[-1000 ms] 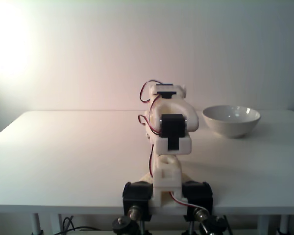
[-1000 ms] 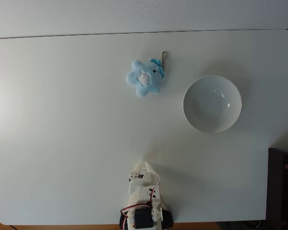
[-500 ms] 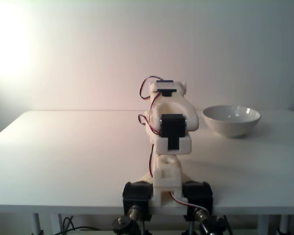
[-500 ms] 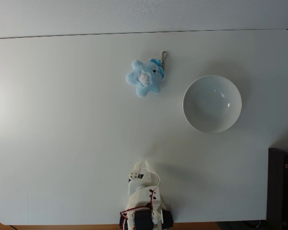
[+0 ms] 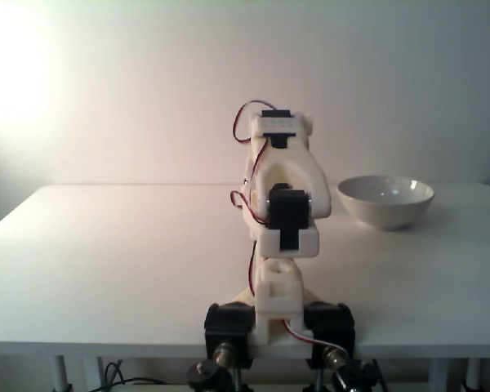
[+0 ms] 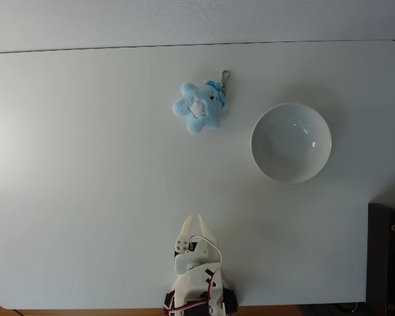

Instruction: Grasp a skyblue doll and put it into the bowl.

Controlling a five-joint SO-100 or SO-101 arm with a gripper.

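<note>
The gripper [image 6: 195, 222] sits empty and barely parted near the table's [image 6: 85, 197] front edge, well short of the doll [image 6: 199, 106], which lies beside the bowl [image 6: 291, 143].

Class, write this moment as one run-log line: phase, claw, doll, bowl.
phase: approach start | claw: near base, empty | skyblue doll: on table, untouched, left of bowl | bowl: empty
</note>
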